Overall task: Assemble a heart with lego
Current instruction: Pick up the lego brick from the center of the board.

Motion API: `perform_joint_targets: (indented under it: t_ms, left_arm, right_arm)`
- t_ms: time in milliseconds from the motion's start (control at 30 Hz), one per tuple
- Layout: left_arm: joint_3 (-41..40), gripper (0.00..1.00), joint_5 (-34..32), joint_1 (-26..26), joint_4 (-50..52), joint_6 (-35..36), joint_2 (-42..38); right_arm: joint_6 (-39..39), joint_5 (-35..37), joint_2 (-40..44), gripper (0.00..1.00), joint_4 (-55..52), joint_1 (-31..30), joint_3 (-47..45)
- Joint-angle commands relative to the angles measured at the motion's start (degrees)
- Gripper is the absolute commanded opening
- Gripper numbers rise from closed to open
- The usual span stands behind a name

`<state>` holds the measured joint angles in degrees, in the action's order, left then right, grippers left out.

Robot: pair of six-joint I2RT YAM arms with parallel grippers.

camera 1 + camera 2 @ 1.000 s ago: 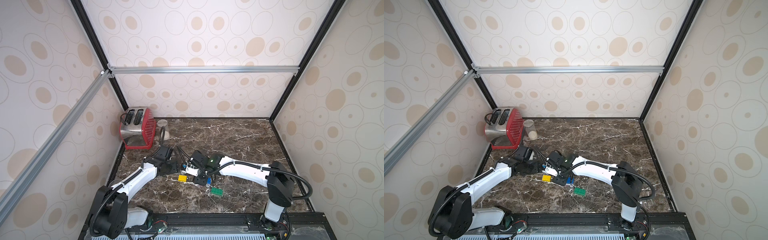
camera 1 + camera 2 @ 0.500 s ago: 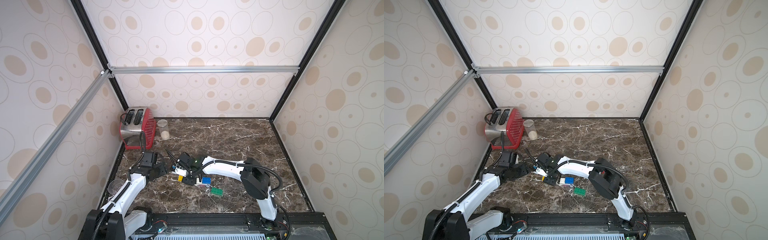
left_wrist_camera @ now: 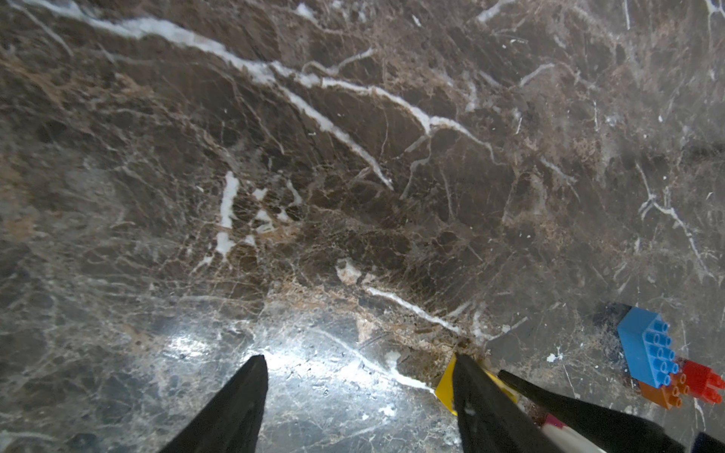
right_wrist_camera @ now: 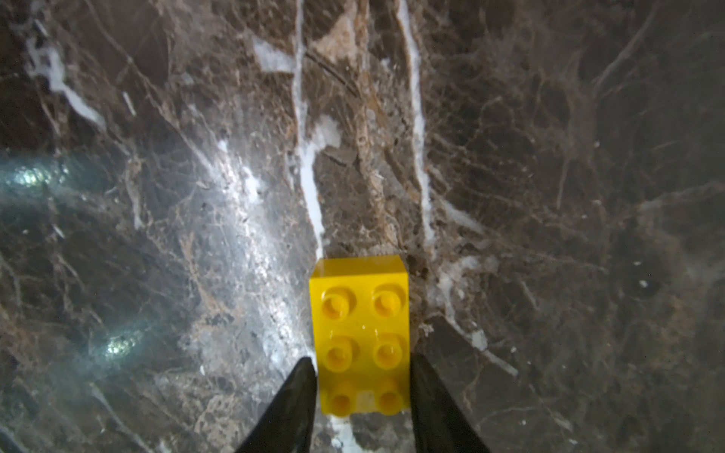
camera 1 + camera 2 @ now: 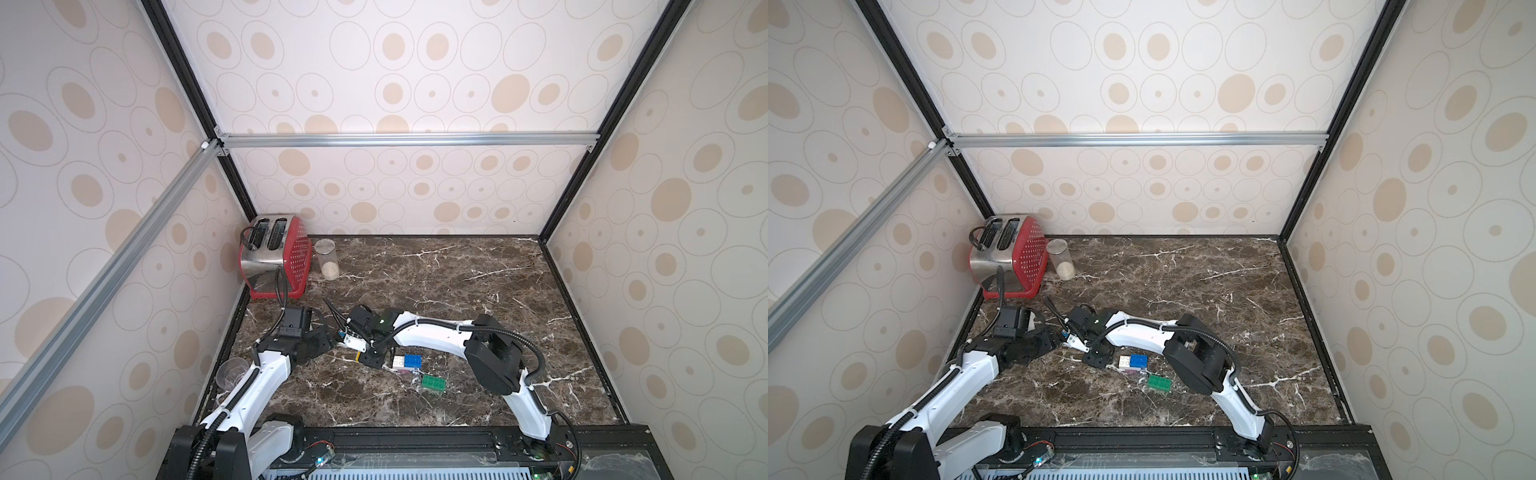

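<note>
Count: one yellow brick (image 4: 361,313) clamped in right hand (image 4: 363,359); one green brick (image 5: 433,383) loose; left hand (image 3: 359,356) apart

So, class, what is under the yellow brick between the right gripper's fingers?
Marble tabletop shows around the yellow brick, gripped by the right gripper. The spot beneath is covered by it.

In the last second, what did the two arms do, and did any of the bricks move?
The right gripper swung toward the robot's left and closed on the yellow brick. The left gripper, open and empty, drew back from it. The blue brick and green brick lie where they were.
</note>
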<state>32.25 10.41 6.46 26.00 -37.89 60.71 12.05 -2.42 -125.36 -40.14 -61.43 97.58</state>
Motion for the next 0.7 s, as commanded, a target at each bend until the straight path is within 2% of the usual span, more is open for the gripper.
perform_joint_targets:
  t_ms: [0, 267, 567, 667]
  left_arm:
    - [-0.32, 0.74, 0.24, -0.39, -0.12, -0.77, -0.7]
    - [-0.43, 0.74, 0.95, -0.39, -0.29, -0.69, -0.68]
    - [0.73, 0.73, 10.03, -0.23, -4.91, 0.3, 3.19]
    - [1.49, 0.73, 10.49, 1.78, -5.61, -0.03, 4.45]
  right_arm:
    - [0.58, -0.14, -1.16, 0.36, -2.63, -0.12, 1.82]
    - [1.12, 0.19, 0.11, 0.28, -4.14, -0.18, 2.21]
    - [7.56, 0.81, 12.94, 0.27, -5.31, 0.61, -6.06]
    - [8.42, 0.08, 16.72, 0.25, -6.09, 1.18, -8.18]
